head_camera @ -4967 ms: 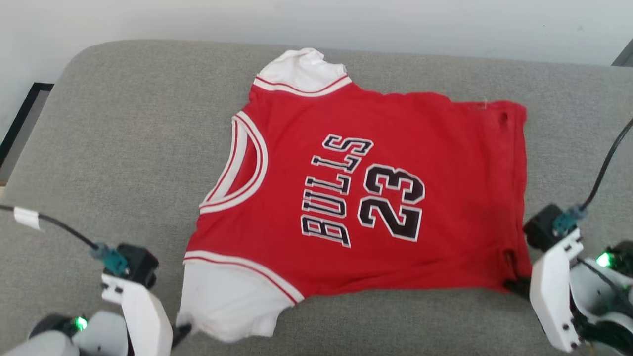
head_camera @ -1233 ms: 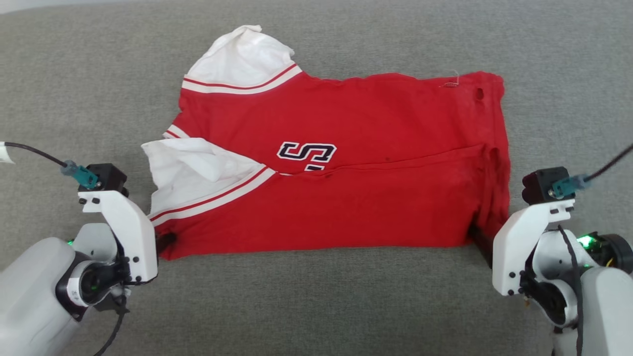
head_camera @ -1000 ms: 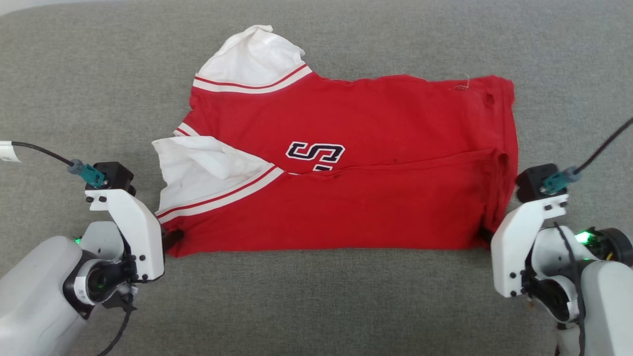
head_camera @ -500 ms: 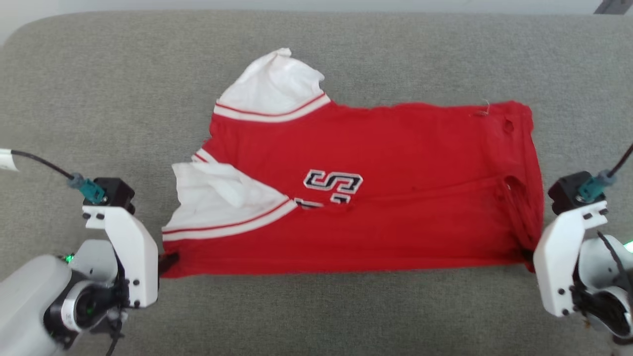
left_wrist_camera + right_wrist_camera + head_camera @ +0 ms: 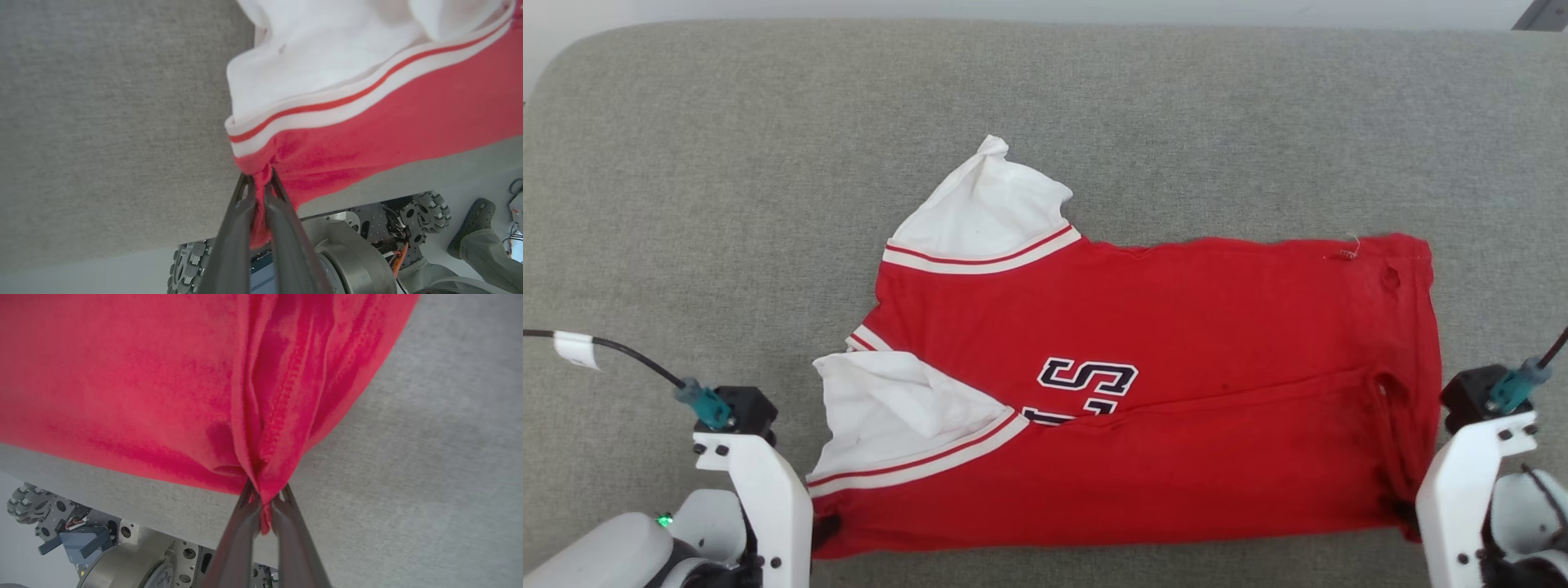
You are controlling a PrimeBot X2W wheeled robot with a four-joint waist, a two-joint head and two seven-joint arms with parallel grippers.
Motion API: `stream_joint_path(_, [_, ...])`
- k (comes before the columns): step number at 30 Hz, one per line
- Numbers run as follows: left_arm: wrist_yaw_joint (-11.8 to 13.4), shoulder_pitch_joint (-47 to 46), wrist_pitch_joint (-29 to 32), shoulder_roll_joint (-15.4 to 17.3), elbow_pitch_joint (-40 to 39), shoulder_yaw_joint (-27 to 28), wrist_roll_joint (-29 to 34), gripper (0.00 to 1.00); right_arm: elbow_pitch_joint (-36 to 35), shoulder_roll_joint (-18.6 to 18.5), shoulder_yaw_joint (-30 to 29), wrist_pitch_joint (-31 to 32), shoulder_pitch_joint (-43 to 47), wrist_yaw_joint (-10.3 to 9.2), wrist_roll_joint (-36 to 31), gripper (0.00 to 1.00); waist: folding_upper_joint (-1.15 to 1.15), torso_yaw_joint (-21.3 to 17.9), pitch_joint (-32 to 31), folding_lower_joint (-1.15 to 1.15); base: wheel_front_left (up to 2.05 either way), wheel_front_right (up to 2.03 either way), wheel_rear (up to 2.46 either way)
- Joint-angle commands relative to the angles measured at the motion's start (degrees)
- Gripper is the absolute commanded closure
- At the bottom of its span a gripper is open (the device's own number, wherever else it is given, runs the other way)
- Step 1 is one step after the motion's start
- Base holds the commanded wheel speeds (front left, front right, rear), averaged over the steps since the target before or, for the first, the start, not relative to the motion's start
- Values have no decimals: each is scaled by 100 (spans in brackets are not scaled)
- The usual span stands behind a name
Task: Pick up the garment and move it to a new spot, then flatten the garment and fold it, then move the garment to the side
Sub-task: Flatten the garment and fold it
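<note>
While left gripper (image 5: 259, 179) and right gripper (image 5: 265, 492) jaws clamped the half-folded shirt's (image 5: 1176, 327) corners at the cushion's (image 5: 727, 163) 6 o'clock edge, you seemed to have laid the fold down; next called for releasing both corners.

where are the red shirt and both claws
soft red short-sleeved shirt (image 5: 1192, 327), head view, middle of red body
dark two-fingered left claw (image 5: 260, 179), left wrist view, between its fingertips
dark two-fingered right claw (image 5: 266, 491), right wrist view, between its fingertips
</note>
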Motion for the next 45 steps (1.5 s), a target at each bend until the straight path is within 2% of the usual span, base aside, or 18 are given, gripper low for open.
stream_joint_path(1, [-71,39,-35,-63,147,-30,-50,100,105,74,-4,-49,82,-2,-45,100,0,-15,-4,0,0,0,0])
stream_joint_path(2, [-104,15,-46,-108,255,-41,-35,86,167,99,27,-94,105,-2,-58,98,0,-24,-8,0,0,0,0])
stream_joint_path(3, [-147,-26,-58,-162,380,-51,-18,53,223,141,48,-175,93,-2,-74,70,0,-34,-11,0,0,0,0])
stream_joint_path(4, [-200,-69,-76,-219,502,-56,-10,0,287,175,70,-255,79,-2,-89,57,0,-47,-16,0,0,0,0])
stream_joint_path(5, [-247,-93,-90,-278,608,-34,-58,0,349,183,102,-323,72,-2,-103,15,0,-61,-23,0,0,0,0])
stream_joint_path(6, [-289,-119,-98,-314,717,-23,-84,0,394,188,139,-375,67,-2,-112,0,0,-78,-32,0,0,0,0])
stream_joint_path(10, [-356,-287,-53,-261,886,79,-102,0,348,209,125,-589,55,-2,-80,0,0,-149,-74,0,0,0,0])
stream_joint_path(18, [-337,-824,133,203,664,368,68,0,-135,449,-194,-1149,44,-2,-116,0,0,-344,-95,0,0,0,0])
stream_joint_path(24, [-643,-1641,236,392,776,613,340,0,-627,853,-265,-2129,-216,-1,-305,0,0,-696,70,0,0,0,0])
stream_joint_path(28, [-940,-2254,324,346,1078,721,482,0,-810,1009,-121,-3022,-466,-2,-437,0,0,-1015,236,0,0,0,0])
stream_joint_path(29, [-1073,-2533,364,276,1298,733,588,0,-830,1118,-25,-3586,-607,-1,-485,0,0,-1169,322,0,0,0,0])
stream_joint_path(36, [-1536,-3356,526,-14,2160,681,818,0,-453,1353,113,-5242,-952,-1,-657,0,0,-1652,639,0,0,0,0])
stream_joint_path(40, [-1726,-3734,732,-245,2574,545,936,0,-145,1383,209,-5650,-1063,-1,-671,0,0,-1820,789,0,0,0,0])
stream_joint_path(45, [-1798,-4093,1000,-504,2979,380,1095,0,154,1381,407,-5814,-1156,-1,-527,0,0,-1956,933,0,0,0,0])
